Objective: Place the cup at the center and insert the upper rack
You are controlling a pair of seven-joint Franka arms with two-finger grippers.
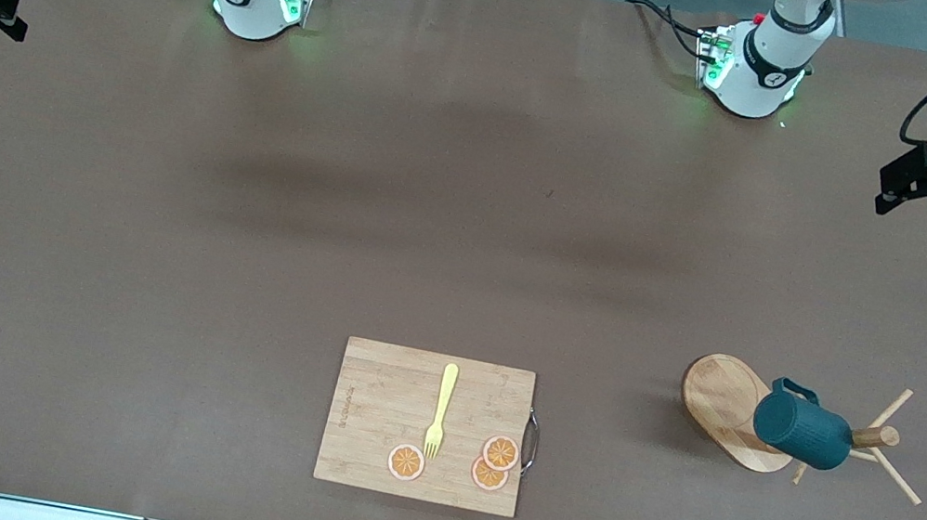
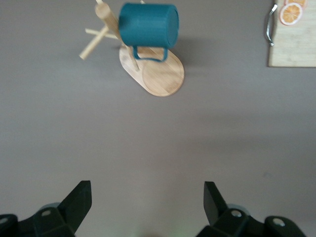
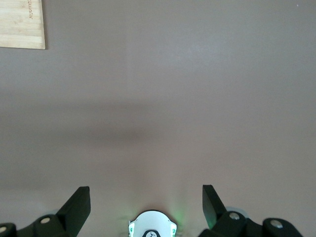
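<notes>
Cup (image 1: 802,432) on upper rack (image 1: 731,408) post | left gripper (image 2: 147,197), right gripper (image 3: 146,197): fingers open, well apart from cup.

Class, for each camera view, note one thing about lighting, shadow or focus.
Front view: broad soft shadow bands cross the brown table; green glow at the arm bases. Left wrist view: the dark teal ribbed cup on the light wooden mug tree looks soft. Right wrist view: one faint shadow band.

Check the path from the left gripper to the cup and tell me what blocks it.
Nothing visible does. The left gripper hangs open over bare table at the left arm's end. The cup sits on the post of the upper rack, nearer to the front camera. The cutting board lies out of the way, about midway between the two arms.
</notes>
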